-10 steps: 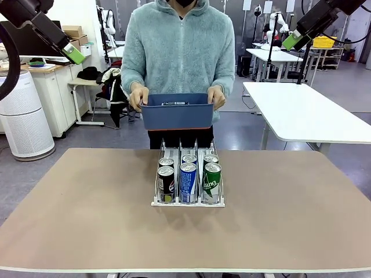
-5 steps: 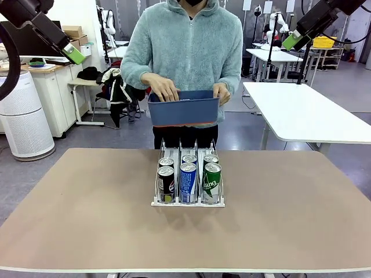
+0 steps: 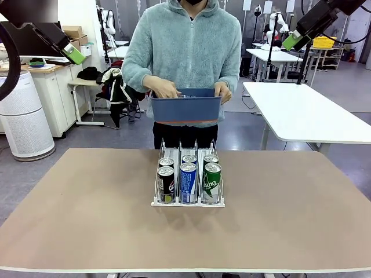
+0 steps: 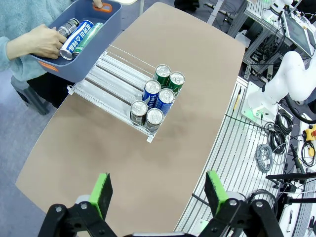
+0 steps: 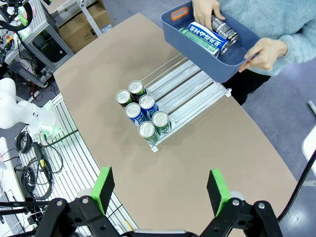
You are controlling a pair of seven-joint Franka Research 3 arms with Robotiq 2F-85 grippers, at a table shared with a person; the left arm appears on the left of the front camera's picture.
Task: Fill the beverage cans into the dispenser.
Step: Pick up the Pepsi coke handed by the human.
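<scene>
Beyond the clear wire dispenser, silver-topped drink cans lie sideways in the dark-blue plastic bin; left tool, right tool gape, distant.

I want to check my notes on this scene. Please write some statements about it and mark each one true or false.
1. The dispenser holds six upright cans. True.
2. The blue bin sits on the table. False: the person holds the blue bin in the air, off the table.
3. Each gripper grips a can. False: the left gripper and the right gripper have open, empty fingers.
4. Loose cans lie inside the bin. True.
5. One hand reaches into the bin. True.
</scene>
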